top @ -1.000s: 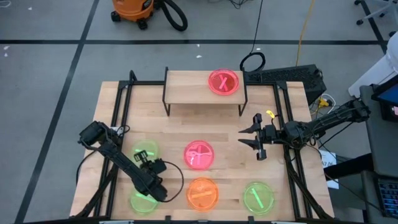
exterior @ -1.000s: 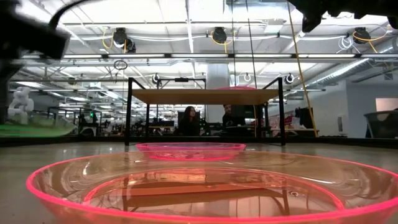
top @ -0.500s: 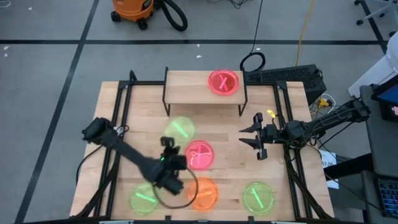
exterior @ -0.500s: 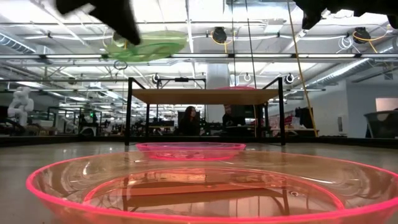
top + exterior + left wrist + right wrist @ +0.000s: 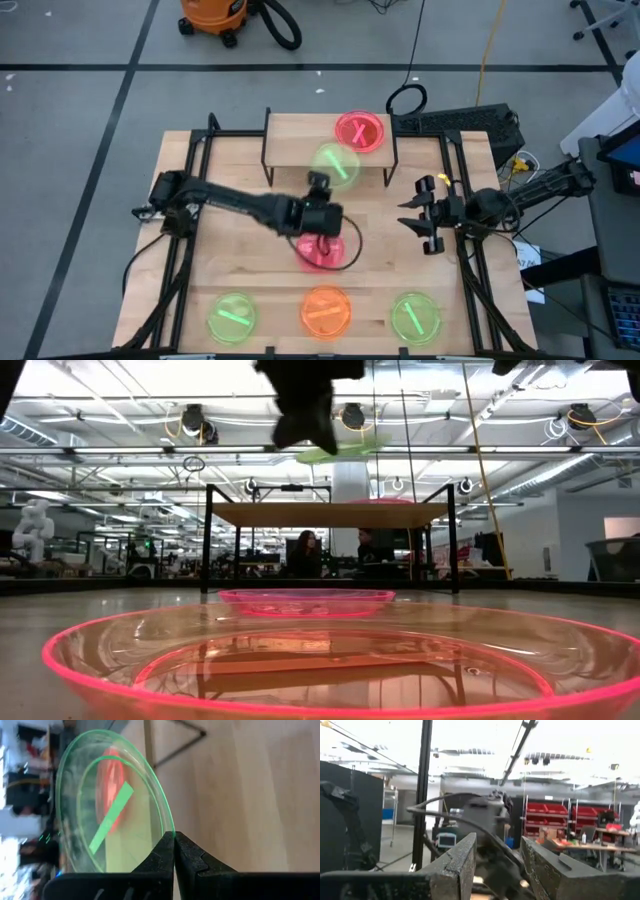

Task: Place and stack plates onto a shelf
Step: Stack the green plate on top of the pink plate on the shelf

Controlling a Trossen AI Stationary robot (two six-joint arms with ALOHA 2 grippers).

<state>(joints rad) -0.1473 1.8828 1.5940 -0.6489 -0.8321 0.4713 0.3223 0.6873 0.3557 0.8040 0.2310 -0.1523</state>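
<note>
My left gripper [image 5: 319, 184] reaches across the table's middle and is shut on a neon green plate [image 5: 336, 165], which hangs in the air over the shelf's [image 5: 300, 140] near edge. In the low view that green plate [image 5: 340, 452] floats above the shelf top [image 5: 330, 514]. A pink-red plate [image 5: 360, 132] lies flat on the shelf's right part. Another pink-red plate [image 5: 322, 255] lies on the table under my left wrist. My right gripper [image 5: 408, 216] is open and hovers right of the table's middle. My left gripper pinches the green plate's rim [image 5: 169, 836] between its two fingers [image 5: 187, 855], at the plate's near edge. The fingers come slanting down from the plate's near side. The plate is lifted clear, lies roughly flat and sticks out beyond the fingertips toward the shelf.
Along the near edge lie a green plate [image 5: 232, 318], an orange plate [image 5: 326, 310] and another green plate [image 5: 414, 316]. Thin black legs [image 5: 207, 540] carry the shelf. In the low view a pink-rimmed plate [image 5: 300, 660] fills the foreground; people sit far behind the table.
My left gripper has carried the green plate from the near left of the table up and across, toward the far edge and the right, until it hangs at the shelf's near edge. My right gripper has drawn back a little toward the right edge.
</note>
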